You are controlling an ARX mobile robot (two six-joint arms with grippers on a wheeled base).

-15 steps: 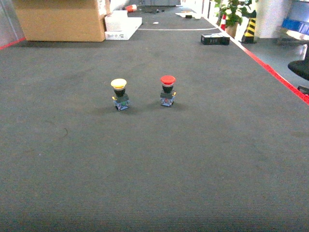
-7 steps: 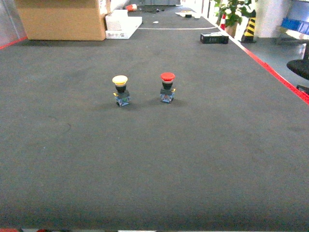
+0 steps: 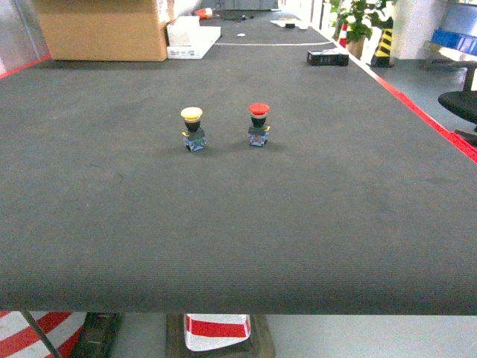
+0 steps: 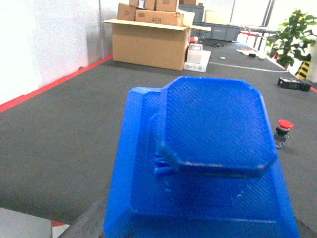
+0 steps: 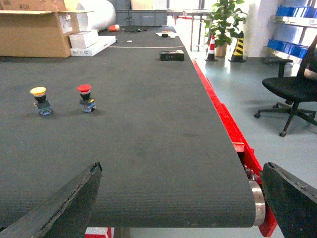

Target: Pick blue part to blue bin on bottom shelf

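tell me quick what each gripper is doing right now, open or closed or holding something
Left gripper: fingers out of view; a blue part fills its wrist view, so it seems shut on it.
Right gripper: open, nothing between its fingers.

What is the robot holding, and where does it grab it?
The left wrist view shows a blue part close up, probably held; the grip spot is hidden. The right gripper holds nothing.

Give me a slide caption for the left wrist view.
Left hand carrying blue part above dark belt, red pushbutton alongside.
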